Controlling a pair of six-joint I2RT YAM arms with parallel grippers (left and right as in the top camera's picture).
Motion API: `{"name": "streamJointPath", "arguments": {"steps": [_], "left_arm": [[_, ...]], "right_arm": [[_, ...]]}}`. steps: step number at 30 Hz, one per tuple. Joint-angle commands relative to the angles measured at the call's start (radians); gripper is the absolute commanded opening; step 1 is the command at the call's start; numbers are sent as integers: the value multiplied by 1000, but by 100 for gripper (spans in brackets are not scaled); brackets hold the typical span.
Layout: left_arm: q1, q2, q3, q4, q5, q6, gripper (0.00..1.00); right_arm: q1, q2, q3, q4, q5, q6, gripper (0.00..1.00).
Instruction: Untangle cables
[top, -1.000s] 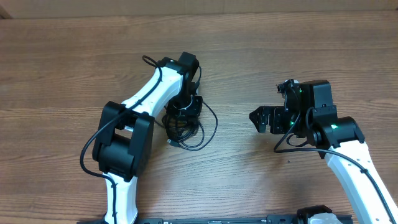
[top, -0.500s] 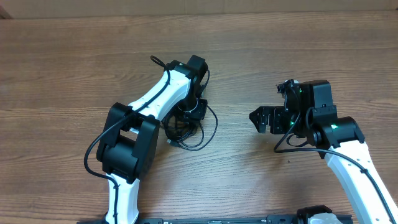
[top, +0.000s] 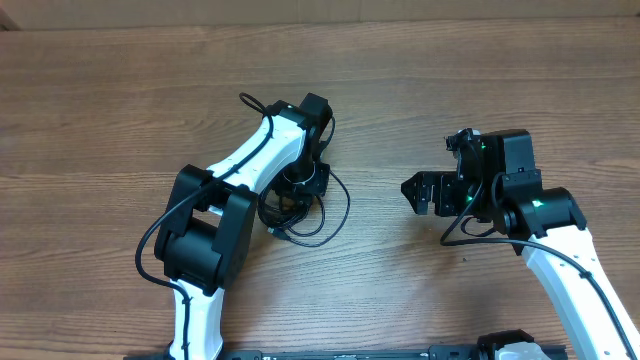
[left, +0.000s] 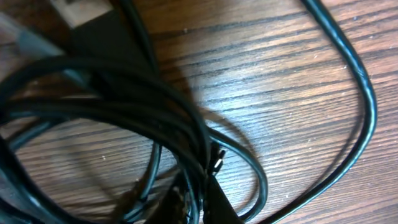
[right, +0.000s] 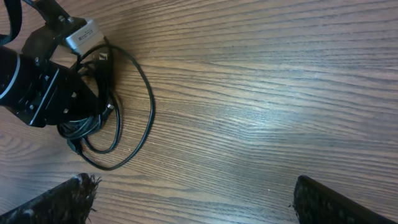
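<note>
The cables (top: 290, 222) lie as a tight black coil with one wide loose loop on the wooden table, left of centre. My left gripper (top: 300, 185) points down into the coil. In the left wrist view its fingers (left: 202, 202) are close together with strands of the cables (left: 124, 93) between them. My right gripper (top: 412, 192) is open and empty, hovering to the right of the coil. In the right wrist view its fingertips (right: 193, 199) stand wide apart, and the cables (right: 152, 106) lie far off at upper left.
A silver plug end (right: 82, 34) sticks out of the coil beside the left gripper. The left arm's white links (top: 235, 165) reach over the table left of the coil. Bare wooden tabletop (top: 380, 260) separates the two grippers.
The left arm swung a little to the right over the coil, then settled. The coil and its loop shifted slightly. The right arm has not moved.
</note>
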Motion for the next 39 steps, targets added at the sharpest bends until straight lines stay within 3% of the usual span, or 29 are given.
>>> {"name": "streamJointPath", "arguments": {"steps": [1, 8, 16, 22, 25, 32, 39], "left_arm": [[-6, 8, -18, -11, -16, -5, 4], [-5, 6, 259, -238, -3, 26, 4], [-6, 6, 716, -467, 284, 247, 4], [-6, 6, 816, -515, 328, 274, 4], [-7, 6, 816, -560, 375, 325, 4], [-11, -37, 816, -597, -46, 55, 4], [-57, -211, 740, -597, -139, -45, 4]], "right_arm": [[-1, 1, -10, 0, 10, -8, 100], [-1, 1, -10, 5, 10, -8, 100], [-1, 1, -10, 59, -150, -8, 100], [-1, 1, -10, 227, -403, 13, 100], [-1, 1, -10, 307, -418, 82, 100], [-1, 1, -10, 306, -250, 158, 100], [-1, 1, -10, 198, -51, 159, 100]]}}
